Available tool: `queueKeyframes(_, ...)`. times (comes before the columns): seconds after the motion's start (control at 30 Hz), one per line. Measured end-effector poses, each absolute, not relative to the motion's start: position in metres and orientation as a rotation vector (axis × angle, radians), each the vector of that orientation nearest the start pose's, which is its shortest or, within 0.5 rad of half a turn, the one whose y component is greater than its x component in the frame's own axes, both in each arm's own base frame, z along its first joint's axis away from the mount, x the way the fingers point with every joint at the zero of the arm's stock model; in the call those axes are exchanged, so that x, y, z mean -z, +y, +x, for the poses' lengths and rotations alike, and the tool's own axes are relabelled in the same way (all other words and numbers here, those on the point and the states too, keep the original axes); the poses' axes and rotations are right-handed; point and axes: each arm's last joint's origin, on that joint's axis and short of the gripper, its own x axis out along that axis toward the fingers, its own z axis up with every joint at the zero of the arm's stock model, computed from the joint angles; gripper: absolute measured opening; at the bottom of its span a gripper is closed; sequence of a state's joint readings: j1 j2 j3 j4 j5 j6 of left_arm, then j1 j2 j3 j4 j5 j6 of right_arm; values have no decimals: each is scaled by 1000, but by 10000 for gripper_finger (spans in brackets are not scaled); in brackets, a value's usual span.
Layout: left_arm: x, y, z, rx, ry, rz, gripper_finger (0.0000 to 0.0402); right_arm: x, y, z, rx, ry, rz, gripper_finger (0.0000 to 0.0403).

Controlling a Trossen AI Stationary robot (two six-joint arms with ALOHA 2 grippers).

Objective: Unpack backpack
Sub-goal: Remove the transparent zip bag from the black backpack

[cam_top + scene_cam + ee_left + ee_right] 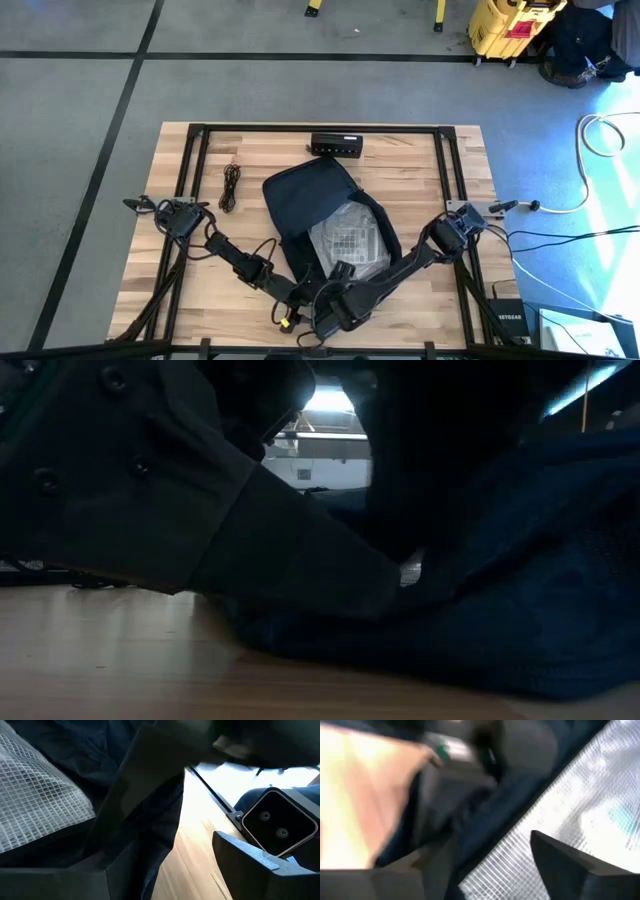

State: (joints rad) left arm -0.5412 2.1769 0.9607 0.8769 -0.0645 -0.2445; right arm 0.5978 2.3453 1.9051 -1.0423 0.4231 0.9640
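At the backpack's [310, 200] open mouth, both grippers are part open; pinch the clear mesh-patterned bag [348, 240] firmly, draw it out slowly.

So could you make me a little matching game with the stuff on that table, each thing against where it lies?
Things:
1. backpack
2. clear plastic bag
3. black box
4. coiled dark cable

Places:
A. at the table's far edge
B. in the backpack's open mouth
C. middle of the table
D. on the wood, on the backpack's left-arm side

Pairs: 1-C, 2-B, 3-A, 4-D
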Motion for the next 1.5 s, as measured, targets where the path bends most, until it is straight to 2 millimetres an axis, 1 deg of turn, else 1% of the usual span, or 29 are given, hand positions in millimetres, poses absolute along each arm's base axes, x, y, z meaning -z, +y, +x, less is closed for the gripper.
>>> queueKeyframes(0.07, -80, -206, 346, 429, 378, -126, 237, -141, 250, 383, 487, 1183, 112, 263)
queueKeyframes(0.13, -80, -206, 346, 431, 377, -122, 237, -138, 250, 384, 492, 1167, 129, 267)
queueKeyframes(0.37, -80, -207, 346, 432, 377, -120, 237, -139, 252, 388, 483, 1127, 160, 269)
queueKeyframes(0.6, -80, -206, 346, 423, 375, -119, 237, -131, 248, 385, 526, 1166, 103, 266)
queueKeyframes(0.7, -80, -207, 346, 420, 373, -117, 237, -130, 246, 383, 562, 1160, 77, 247)
queueKeyframes(0.87, -80, -208, 345, 426, 371, -117, 237, -132, 240, 375, 620, 1207, 14, 192)
queueKeyframes(1.13, -80, -208, 345, 430, 371, -112, 237, -135, 240, 374, 623, 1217, -1, 124)
queueKeyframes(1.2, -80, -208, 345, 430, 372, -113, 237, -138, 240, 374, 619, 1206, 11, 111)
queueKeyframes(1.27, -80, -208, 345, 431, 373, -113, 237, -148, 239, 373, 630, 1164, 23, 103)
queueKeyframes(1.4, -80, -208, 345, 432, 373, -114, 237, -181, 238, 365, 638, 1075, 28, 100)
queueKeyframes(1.5, -80, -208, 345, 432, 373, -114, 237, -198, 240, 363, 628, 1005, 63, 100)
